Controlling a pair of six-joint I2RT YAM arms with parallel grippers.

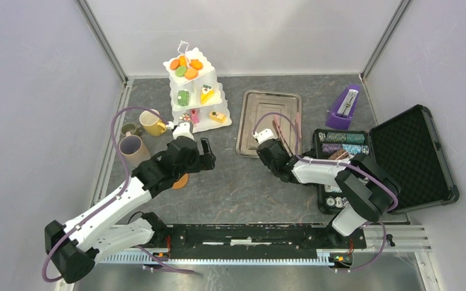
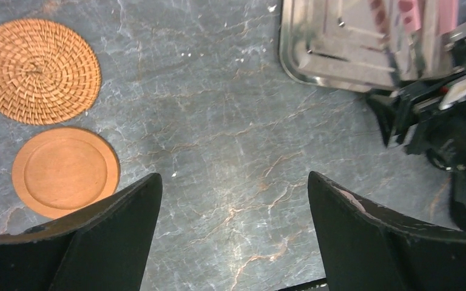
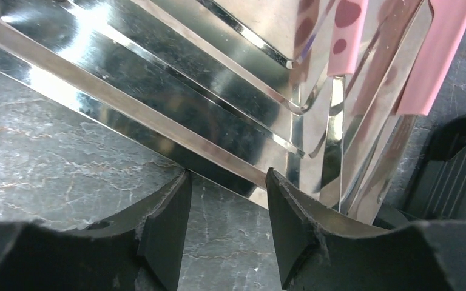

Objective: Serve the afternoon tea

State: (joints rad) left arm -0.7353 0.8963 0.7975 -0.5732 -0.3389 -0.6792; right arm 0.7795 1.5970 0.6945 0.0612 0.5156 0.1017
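Note:
The white three-tier stand (image 1: pixel 195 86) stands at the back left. It has orange and green biscuits (image 1: pixel 185 65) on top and toy cakes (image 1: pixel 207 94) on the lower tiers. The yellow mug (image 1: pixel 151 123), small green mug (image 1: pixel 129 128) and beige-lilac mug (image 1: pixel 133 149) stand left of it. My left gripper (image 1: pixel 209 156) (image 2: pixel 235 179) is open and empty over bare table, near the stand's front. My right gripper (image 1: pixel 261 147) (image 3: pixel 228 176) is open and empty, with its tips at the near rim of the metal tray (image 1: pixel 261 112) (image 3: pixel 127 103).
Pink-handled cutlery (image 1: pixel 281 128) (image 3: pixel 437 54) lies on the tray's right side. A woven coaster (image 2: pixel 36 71) and an orange wooden coaster (image 2: pixel 65 171) (image 1: pixel 180 181) lie under my left arm. The open black chip case (image 1: pixel 400 154) and purple metronome (image 1: pixel 344 108) are at the right.

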